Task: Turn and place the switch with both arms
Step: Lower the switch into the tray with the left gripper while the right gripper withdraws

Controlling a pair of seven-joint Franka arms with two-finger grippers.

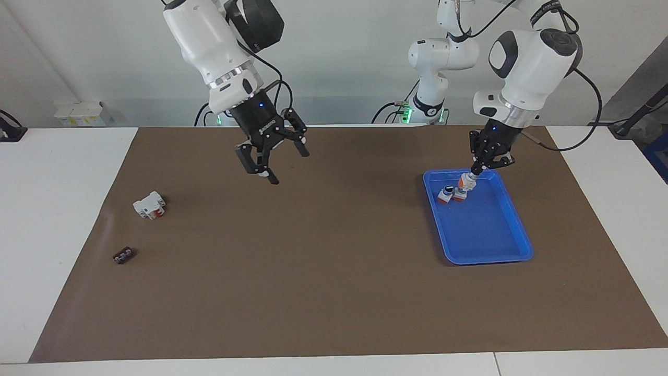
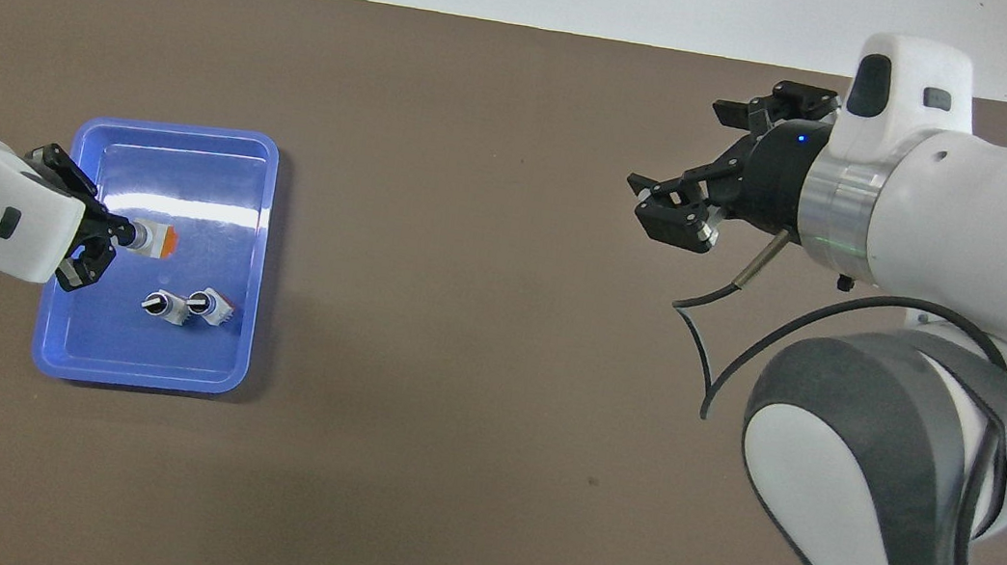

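My left gripper (image 1: 476,171) is shut on the knob end of a switch (image 1: 464,182) with a white body and an orange end block. It holds the switch tilted downward, well above the blue tray (image 1: 485,258) and two more switches (image 1: 444,194) that lie in the tray. In the overhead view the left gripper (image 2: 119,234) holds the switch (image 2: 151,238) over the tray (image 2: 141,376), orange end outward, beside the two lying switches (image 2: 189,306). My right gripper (image 1: 274,162) is open and empty, raised over the bare mat; it also shows in the overhead view (image 2: 695,157).
A white-and-red block (image 1: 149,205) and a small flat black piece (image 1: 123,255) lie on the brown mat (image 1: 313,261) toward the right arm's end. The right arm hides both in the overhead view.
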